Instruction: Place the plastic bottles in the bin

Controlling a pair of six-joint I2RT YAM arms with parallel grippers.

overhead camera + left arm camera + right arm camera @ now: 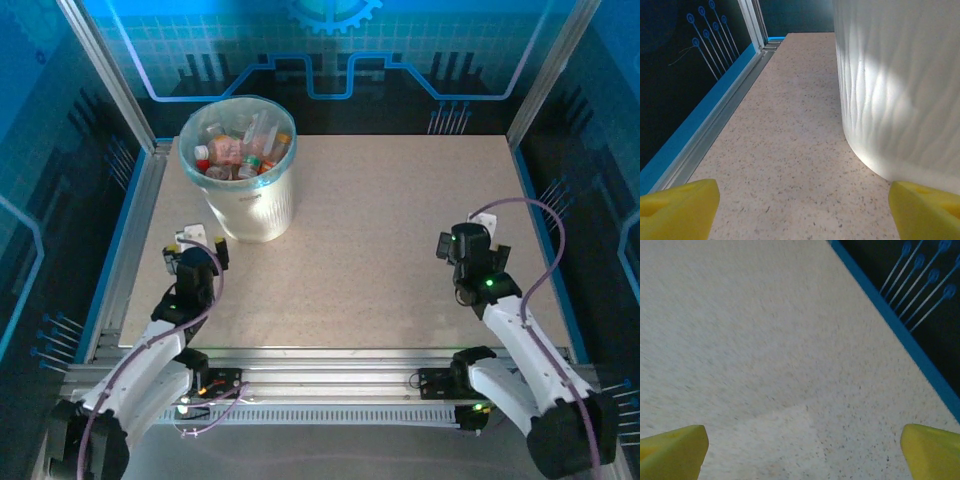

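The bin [243, 205], a round translucent bucket, stands at the table's back left. Inside it lie several plastic bottles [240, 150] with red and orange labels and caps. My left gripper [196, 247] hovers just in front of and left of the bin, open, nothing between its yellow fingers [680, 207]. In the left wrist view the bin's rippled wall [900, 85] rises close on the right. My right gripper [468, 240] hovers at the right side of the table, open and empty, its yellow fingertips [672, 450] wide apart over bare tabletop.
A speckled beige tabletop [400, 230] spreads between the arms. A metal rail and blue border [715, 125] run along the left edge, and a blue border [900, 330] along the right. Dark blue panels wall in the back and sides.
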